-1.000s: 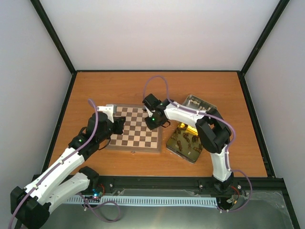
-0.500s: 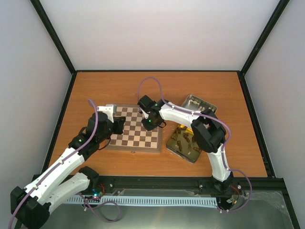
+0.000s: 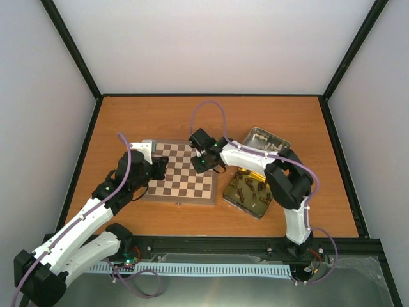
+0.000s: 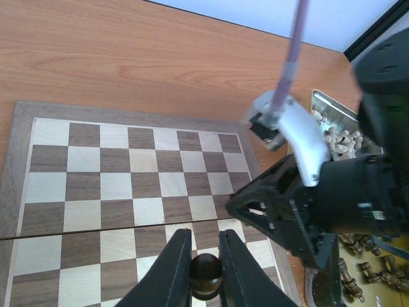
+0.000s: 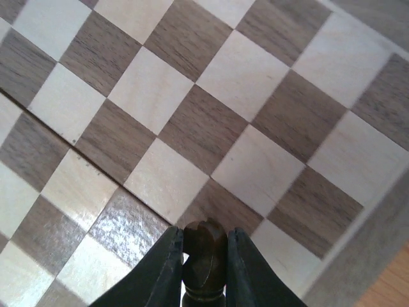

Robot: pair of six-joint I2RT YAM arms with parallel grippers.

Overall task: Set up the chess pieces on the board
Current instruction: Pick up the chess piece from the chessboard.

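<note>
The board (image 3: 180, 180) lies in the middle of the table, also seen in the left wrist view as the board (image 4: 121, 166) and in the right wrist view as the board (image 5: 211, 121). My left gripper (image 4: 204, 238) is shut on a dark round-headed chess piece (image 4: 206, 275) above the board's left side; in the top view the left gripper (image 3: 160, 169) sits there. My right gripper (image 5: 203, 238) is shut on a dark chess piece with a notched head (image 5: 204, 252) just above squares near the board's right edge, where the right gripper (image 3: 204, 164) shows from above.
A gold-lined tin (image 3: 238, 199) with several dark pieces (image 3: 250, 187) lies right of the board. Behind it stands a metal tin half (image 3: 277, 135) with pale pieces (image 4: 339, 137). The right arm's wrist (image 4: 319, 198) hangs close in front of my left gripper.
The right wrist has shifted slightly left and back over the board's right edge, its jaws drawing in on the dark piece. The left arm has not moved.
</note>
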